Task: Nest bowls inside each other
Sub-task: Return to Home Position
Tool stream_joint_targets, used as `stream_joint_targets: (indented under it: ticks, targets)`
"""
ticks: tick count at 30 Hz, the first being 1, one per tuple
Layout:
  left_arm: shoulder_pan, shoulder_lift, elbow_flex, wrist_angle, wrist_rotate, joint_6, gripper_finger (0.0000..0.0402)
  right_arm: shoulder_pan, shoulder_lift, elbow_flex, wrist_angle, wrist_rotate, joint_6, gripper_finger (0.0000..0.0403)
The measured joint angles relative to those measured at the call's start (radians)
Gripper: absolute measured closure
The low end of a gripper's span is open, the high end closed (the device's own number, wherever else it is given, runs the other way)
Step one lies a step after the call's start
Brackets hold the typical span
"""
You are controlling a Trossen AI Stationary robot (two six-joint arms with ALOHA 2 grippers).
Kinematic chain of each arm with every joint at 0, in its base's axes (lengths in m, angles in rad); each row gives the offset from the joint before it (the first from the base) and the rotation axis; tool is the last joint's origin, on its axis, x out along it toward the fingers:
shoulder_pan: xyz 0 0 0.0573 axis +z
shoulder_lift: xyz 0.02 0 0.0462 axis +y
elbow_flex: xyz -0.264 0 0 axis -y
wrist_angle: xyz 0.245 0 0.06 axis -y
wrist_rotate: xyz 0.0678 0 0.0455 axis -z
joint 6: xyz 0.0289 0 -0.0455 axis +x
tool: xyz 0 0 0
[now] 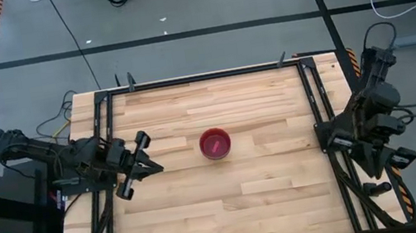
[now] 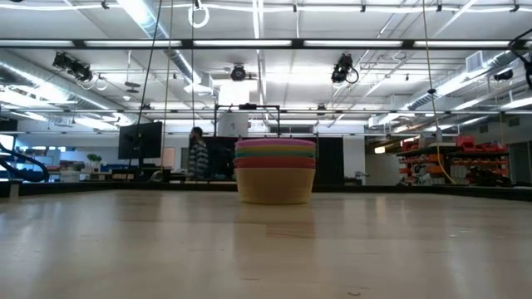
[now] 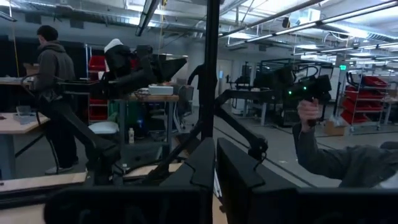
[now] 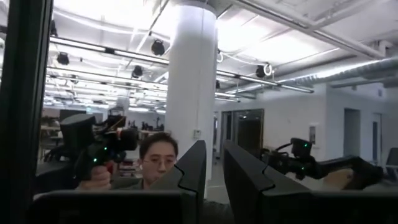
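— Wood planks of the desk (image 2: 266, 249) run right up to us, and the stack of bowls (image 2: 275, 170) stands upright about in the middle of it.

— Which one is on top?

— From overhead the pink bowl (image 1: 215, 144) is the only one showing, so it sits uppermost. From the side I make out a pink edge, a green rim (image 2: 275, 150) just beneath it, and a pale orange-yellow bowl (image 2: 275, 187) at the bottom carrying the rest. The rims in between I cannot sort by colour.

— And the arms?

— Neither touches the stack. The left gripper (image 1: 156, 167) hangs over the left part of the desk, pointing toward the bowls but well apart from them. Its fingers are drawn together to a point with nothing between them.

— The right one?

— That arm is folded up by the desk's right edge. The right gripper (image 4: 214, 148) faces out into the room. A narrow slit shows between its two fingers, and they pinch nothing.

— Anyone about?

— A person (image 3: 53, 81) in a dark hooded top stands off beyond the left arm. A hand (image 3: 306, 111) with a grey sleeve grips a dark handle (image 3: 311, 87). Past the right gripper, a person holds a similar handle (image 4: 93, 155).
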Motion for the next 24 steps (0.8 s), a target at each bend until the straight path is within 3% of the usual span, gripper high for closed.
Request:
stream_joint_targets:
  ticks: [7, 13, 24]
  targets:
    - [0.003, -0.038, -0.012, -0.007, -0.001, 0.024, 0.0367, 0.014, -0.132, -0.033, 0.001, 0.013, -0.019, 0.0341]
    - [0.003, -0.095, -0.012, -0.034, -0.002, 0.069, 0.0369, 0.013, -0.265, -0.033, -0.125, 0.028, -0.044, 0.0341]
    - [0.003, -0.178, -0.012, -0.114, -0.004, 0.081, 0.0376, 0.013, -0.374, -0.034, -0.184, 0.041, -0.060, 0.0341]
